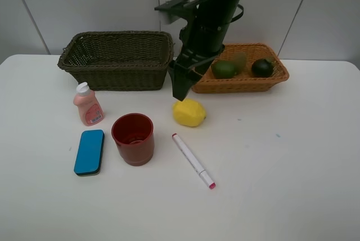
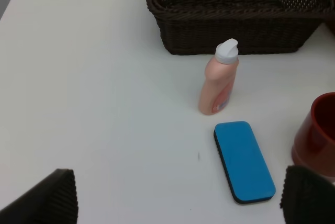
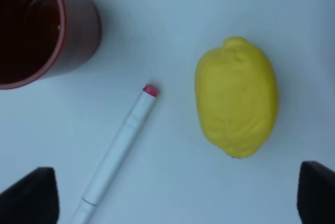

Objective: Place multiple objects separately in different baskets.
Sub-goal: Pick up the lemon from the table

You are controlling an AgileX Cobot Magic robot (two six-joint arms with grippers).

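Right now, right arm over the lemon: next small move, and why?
Probably lower the right gripper down around the yellow lemon. Its jaws stand open, the lemon lies on the table below them, and the light wicker basket already holds the other fruit.

Right gripper (image 1: pixel 181 90) pointing down, jaws apparently wide, left gripper (image 2: pixel 178 198) likewise spread, empty

- Lemon (image 3: pixel 236 97) lies on the table (image 3: pixel 172 20).
- Marker (image 3: pixel 118 153) near the lemon, not touching.
- Cup (image 3: pixel 42 25) farther from the lemon, past the marker's pink tip.
- Gripper (image 3: pixel 172 195) fingers spread wide.
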